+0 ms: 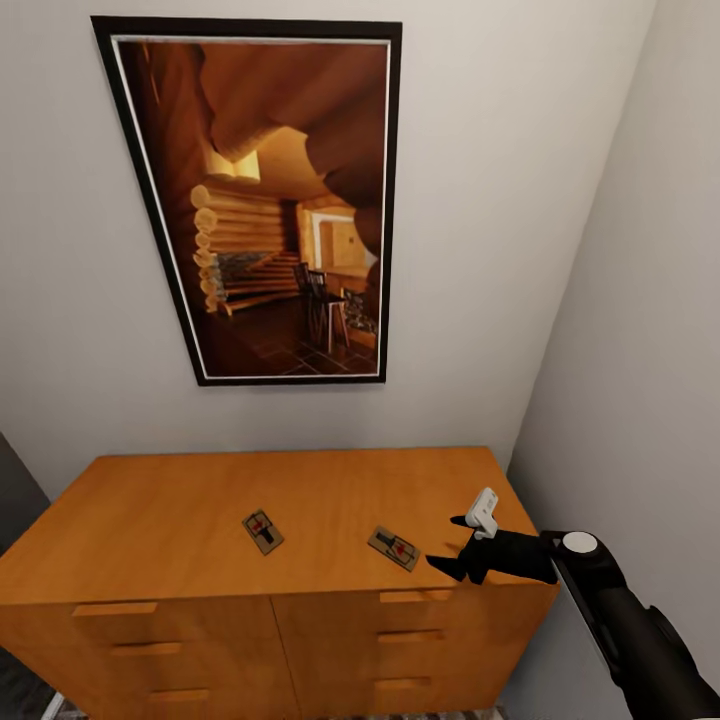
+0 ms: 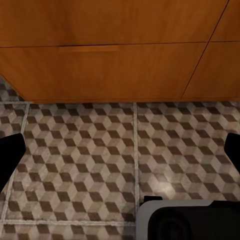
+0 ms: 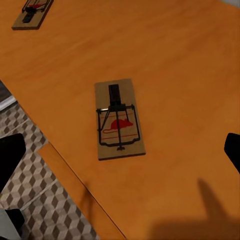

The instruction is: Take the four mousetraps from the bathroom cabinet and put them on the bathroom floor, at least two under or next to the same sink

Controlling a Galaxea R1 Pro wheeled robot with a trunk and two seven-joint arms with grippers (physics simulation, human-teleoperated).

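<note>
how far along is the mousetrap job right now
No trap shows on the bathroom floor here. Two mousetraps lie on the cabinet top: the left mousetrap and the right mousetrap. In hand: the right gripper, open and empty, hovers beside the right one. Left: grasp it, carry it to the floor, then place the other there too.

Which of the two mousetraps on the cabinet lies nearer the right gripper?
The mousetrap closer to the cabinet's front edge, just beside the right gripper. The other mousetrap lies farther off, near the middle of the top.
</note>
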